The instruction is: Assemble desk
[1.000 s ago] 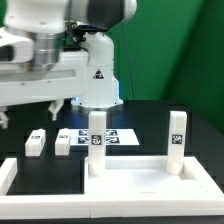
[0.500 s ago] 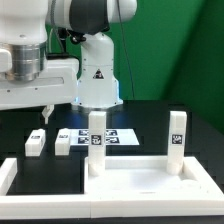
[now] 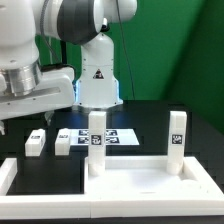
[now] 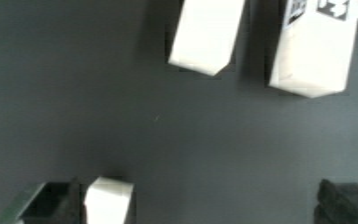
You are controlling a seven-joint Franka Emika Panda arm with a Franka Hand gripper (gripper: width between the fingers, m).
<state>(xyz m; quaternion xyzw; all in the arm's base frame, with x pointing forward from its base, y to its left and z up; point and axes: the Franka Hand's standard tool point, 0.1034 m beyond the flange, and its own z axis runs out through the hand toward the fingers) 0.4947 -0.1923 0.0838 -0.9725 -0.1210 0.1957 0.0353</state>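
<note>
White tabletop (image 3: pixel 140 186); white legs (image 3: pixel 97 160) with black-and-white square tags (image 3: pixel 96 141). Black table (image 3: pixel 150 112). White marker board (image 3: pixel 120 137), black tag squares. White arm (image 3: pixel 96 70), black triangle mark. Green backdrop (image 3: pixel 185 50), upper right of the frame.

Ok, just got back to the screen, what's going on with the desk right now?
The arm is partway through the desk. Two upright legs stand at the far corners of the tabletop. Two loose legs lie on the black table at the exterior view's left. The gripper hovers above those two, open and holding nothing. The wrist view shows both blocks below it, and neither is grasped yet.
</note>
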